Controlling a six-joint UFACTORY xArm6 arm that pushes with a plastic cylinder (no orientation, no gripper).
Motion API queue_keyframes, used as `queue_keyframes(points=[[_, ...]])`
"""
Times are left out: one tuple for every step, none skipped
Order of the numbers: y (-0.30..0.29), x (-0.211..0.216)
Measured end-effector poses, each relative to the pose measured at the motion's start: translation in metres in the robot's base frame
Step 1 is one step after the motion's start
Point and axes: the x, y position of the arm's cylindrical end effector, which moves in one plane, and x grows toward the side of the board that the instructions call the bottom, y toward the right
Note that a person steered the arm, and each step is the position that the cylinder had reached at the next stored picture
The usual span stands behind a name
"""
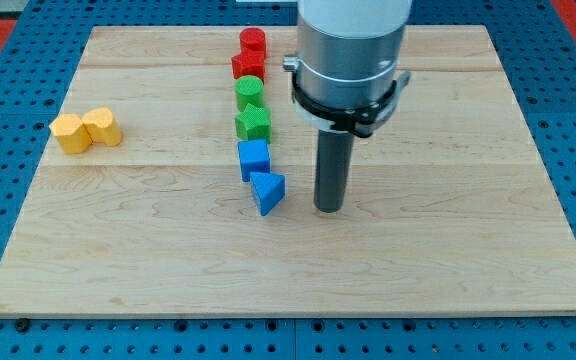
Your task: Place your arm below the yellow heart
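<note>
Two yellow blocks sit touching at the view's left: one [71,133] and one just right of it [102,127]. I cannot tell for sure which of them is the heart. My tip [329,208] rests on the board near the middle, far to the right of the yellow blocks and slightly lower in the view. It stands a short gap right of the blue triangle [267,191], not touching it.
A column of blocks runs down the middle: red cylinder [253,42], red block [248,66], green cylinder [250,92], green star-like block [253,123], blue cube [254,159], then the blue triangle. The wooden board [448,260] lies on a blue pegboard.
</note>
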Motion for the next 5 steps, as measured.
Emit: queue_keyframes(points=[[-0.025, 0.0], [-0.048, 0.0], [-0.054, 0.0], [-0.047, 0.037], [-0.136, 0.066]])
